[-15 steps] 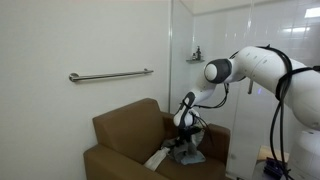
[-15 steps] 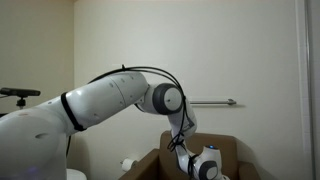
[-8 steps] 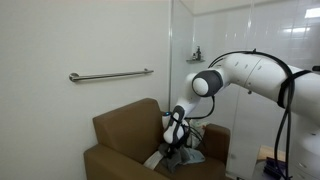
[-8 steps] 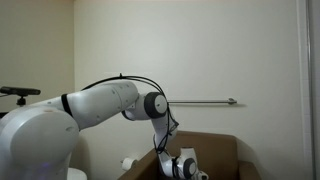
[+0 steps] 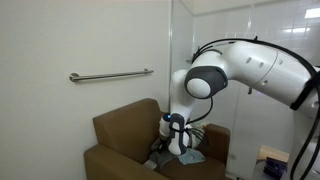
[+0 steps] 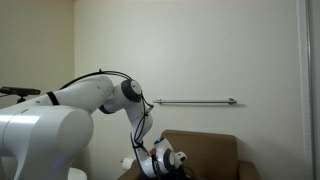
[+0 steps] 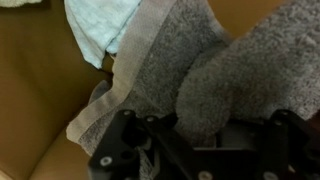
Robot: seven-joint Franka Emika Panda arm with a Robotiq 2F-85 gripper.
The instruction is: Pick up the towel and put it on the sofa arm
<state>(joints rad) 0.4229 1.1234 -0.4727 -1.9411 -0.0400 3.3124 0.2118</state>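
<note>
The dark grey towel (image 7: 200,70) fills the wrist view, and a thick fold of it runs down under my jaws. My gripper (image 7: 210,135) is shut above that fold. In an exterior view my gripper (image 5: 166,146) hangs low over the seat of the brown armchair, with the towel (image 5: 158,152) bunched under it. The sofa arm (image 5: 108,158) lies left of and below the gripper, and it is bare. In an exterior view the wrist (image 6: 165,161) sits low in front of the chair, and the towel is hard to make out there.
A light blue cloth (image 7: 105,25) lies on the brown seat beside the towel; it also shows in an exterior view (image 5: 195,156). The chair back (image 5: 125,120) and the chair's right arm (image 5: 215,135) flank the gripper. A metal grab bar (image 5: 110,74) is on the wall above.
The arm has shifted a little left over the seat.
</note>
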